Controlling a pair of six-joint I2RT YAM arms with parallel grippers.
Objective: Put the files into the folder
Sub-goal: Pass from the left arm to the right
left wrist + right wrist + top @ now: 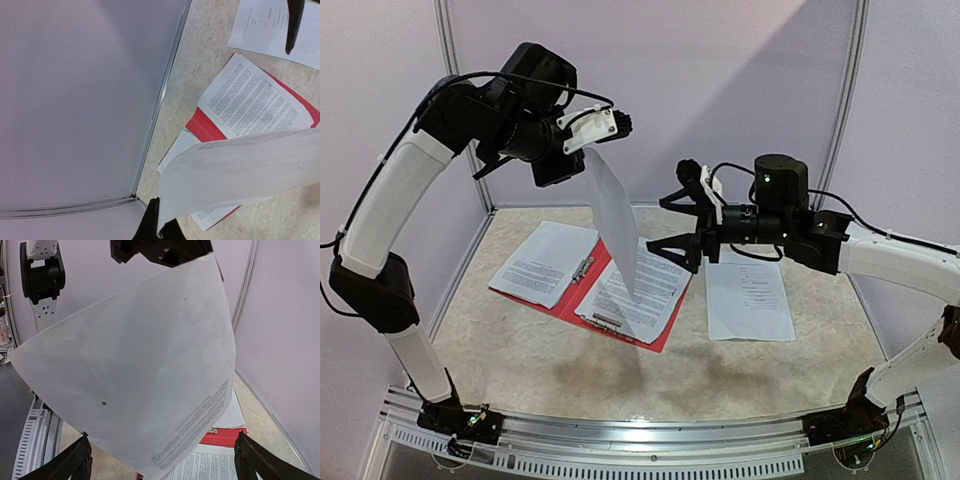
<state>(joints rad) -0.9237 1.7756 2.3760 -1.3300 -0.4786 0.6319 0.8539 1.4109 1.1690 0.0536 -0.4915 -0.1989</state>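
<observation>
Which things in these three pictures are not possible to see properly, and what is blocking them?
- Right wrist view: the hanging sheet covers most of the folder.
- Left wrist view: the left fingers are cut off by the bottom edge, and the loose sheet by the top edge.
- All views: the print on every sheet is too small to read.

Figure: the way down onto the open folder (567,303) is barred by the hanging sheet (612,215), gripped by the left gripper (610,130) and flanked by the wide-spread right gripper (670,226); the near table (620,385) strip is left unobstructed.
</observation>
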